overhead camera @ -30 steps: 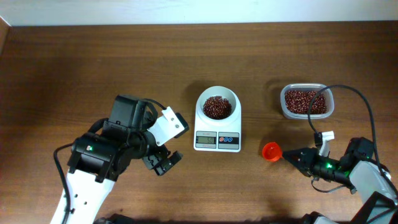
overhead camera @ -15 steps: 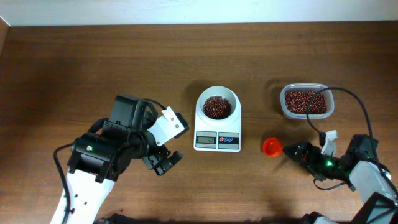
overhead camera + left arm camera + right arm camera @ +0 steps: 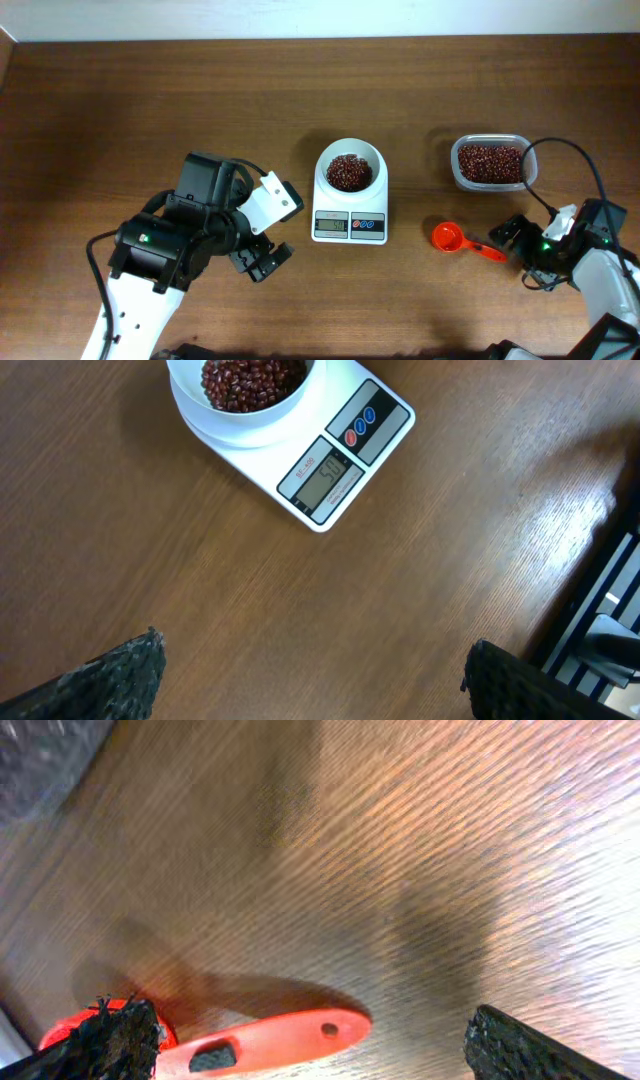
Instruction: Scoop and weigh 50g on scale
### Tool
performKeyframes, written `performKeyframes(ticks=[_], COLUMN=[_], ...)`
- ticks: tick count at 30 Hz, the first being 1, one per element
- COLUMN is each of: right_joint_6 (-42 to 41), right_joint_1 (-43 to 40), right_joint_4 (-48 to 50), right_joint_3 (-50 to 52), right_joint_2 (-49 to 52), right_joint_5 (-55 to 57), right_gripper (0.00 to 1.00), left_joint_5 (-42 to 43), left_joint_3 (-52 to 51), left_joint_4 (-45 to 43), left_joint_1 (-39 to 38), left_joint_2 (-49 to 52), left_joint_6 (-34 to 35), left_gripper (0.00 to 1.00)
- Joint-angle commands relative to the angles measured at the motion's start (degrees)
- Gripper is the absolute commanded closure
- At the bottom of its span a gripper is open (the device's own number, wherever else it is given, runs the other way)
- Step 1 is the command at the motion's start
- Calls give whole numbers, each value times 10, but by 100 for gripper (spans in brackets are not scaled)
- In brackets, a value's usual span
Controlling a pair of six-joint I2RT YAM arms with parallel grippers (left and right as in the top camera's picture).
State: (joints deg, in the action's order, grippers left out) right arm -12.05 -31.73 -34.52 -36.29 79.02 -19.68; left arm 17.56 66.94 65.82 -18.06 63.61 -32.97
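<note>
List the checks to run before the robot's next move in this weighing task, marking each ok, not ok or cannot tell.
1. The scale appears to read 50: ok.
2. The beans sit inside the bowl, none seen spilled: ok.
3. The scoop lies on the table: ok.
4. The right tool is open, not gripping the scoop: ok.
5. The scoop handle is untouched by the right tool: cannot tell.
6. The left tool is open and empty: ok.

Top-down overhead, left wrist shares scale (image 3: 349, 226)
</note>
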Motion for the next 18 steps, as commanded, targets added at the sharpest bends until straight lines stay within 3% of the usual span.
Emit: performKeyframes(ticks=[1, 12, 18], right_joint_6=[-9, -8, 37], right_joint_1=[2, 2, 2], right_joint_4=[-13, -27, -44], right_joint_3=[-35, -62, -62], right_joint_2=[-2, -101, -200], right_joint_5=[24, 20, -109], right_gripper=[1, 1, 1], left_joint_5=[2, 2, 2], left_joint_3=[8, 8, 8], left_joint_4=[0, 0, 0], left_joint_1=[2, 2, 2], left_joint_2=[-6, -6, -6], left_joint_6=[8, 8, 8], left_gripper=[1, 1, 1])
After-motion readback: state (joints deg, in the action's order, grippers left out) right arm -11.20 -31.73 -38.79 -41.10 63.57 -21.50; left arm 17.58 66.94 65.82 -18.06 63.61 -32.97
